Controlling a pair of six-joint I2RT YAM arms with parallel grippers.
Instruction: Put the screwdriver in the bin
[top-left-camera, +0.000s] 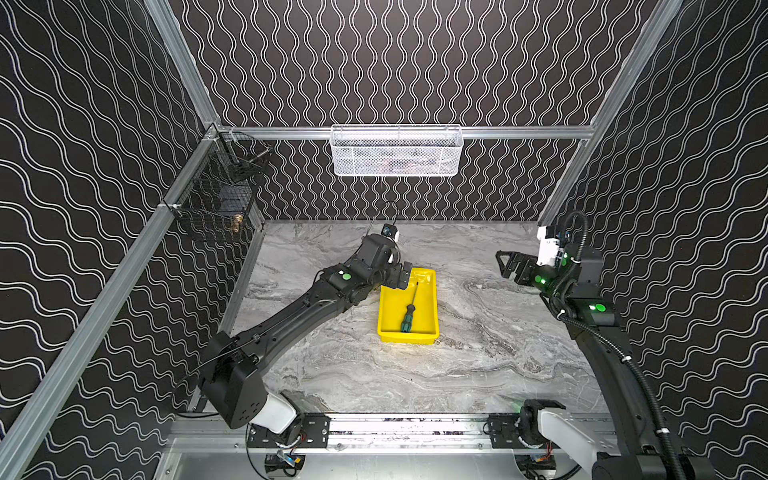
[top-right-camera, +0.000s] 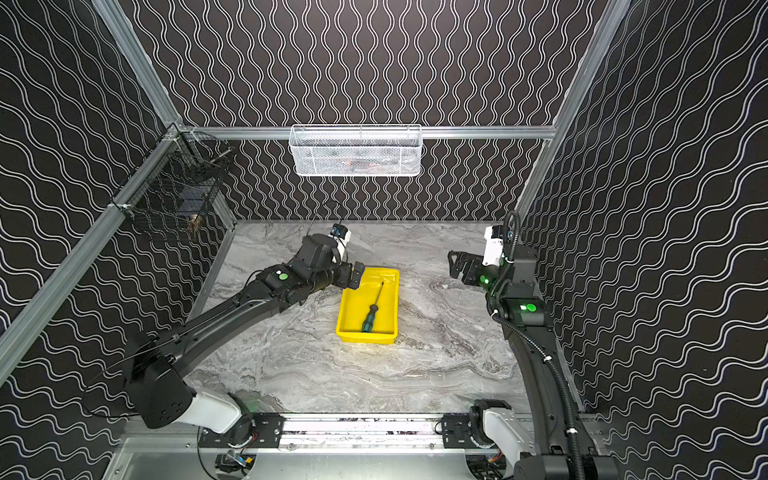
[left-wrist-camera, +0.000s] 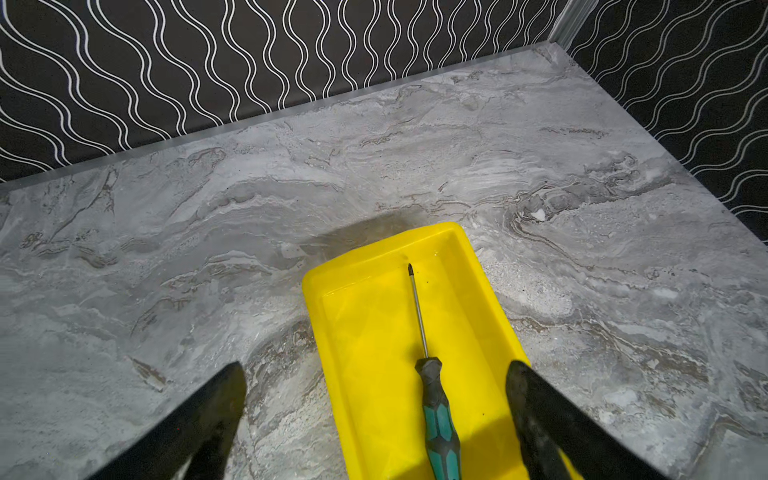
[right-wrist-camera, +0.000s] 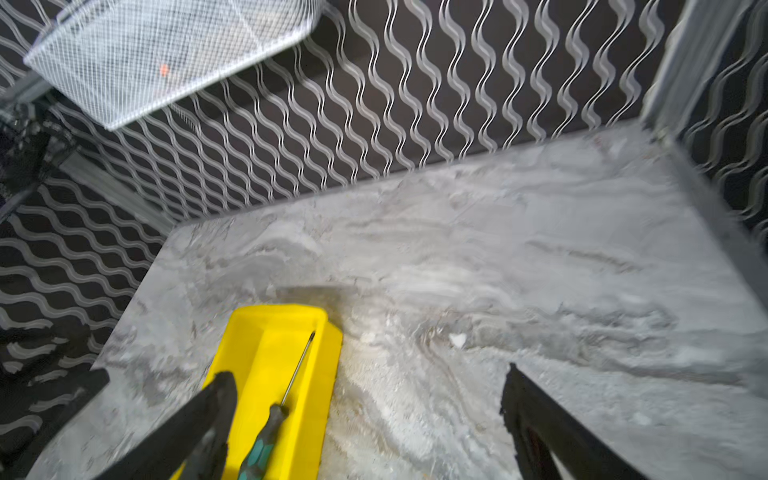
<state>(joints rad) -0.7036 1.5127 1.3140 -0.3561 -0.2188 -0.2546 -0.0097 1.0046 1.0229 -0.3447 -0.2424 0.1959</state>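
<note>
Carefully raise the wide-open left gripper (top-left-camera: 401, 277) clear of the far left corner of the bin (top-left-camera: 407, 337), or risk clipping that wall and jolting the screwdriver (top-left-camera: 409, 311) lying loose inside. Note its long axis along the bin's length, handle at the near wall, tip pointing far. Leave the right gripper (top-left-camera: 502, 264), likewise spread and empty, by the right edge of the table (top-left-camera: 478, 365).

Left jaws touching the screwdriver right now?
Apart. The left wrist view shows the left gripper with jaws spread wide and a clear gap on each side of the screwdriver, which lies flat in the bin.
</note>
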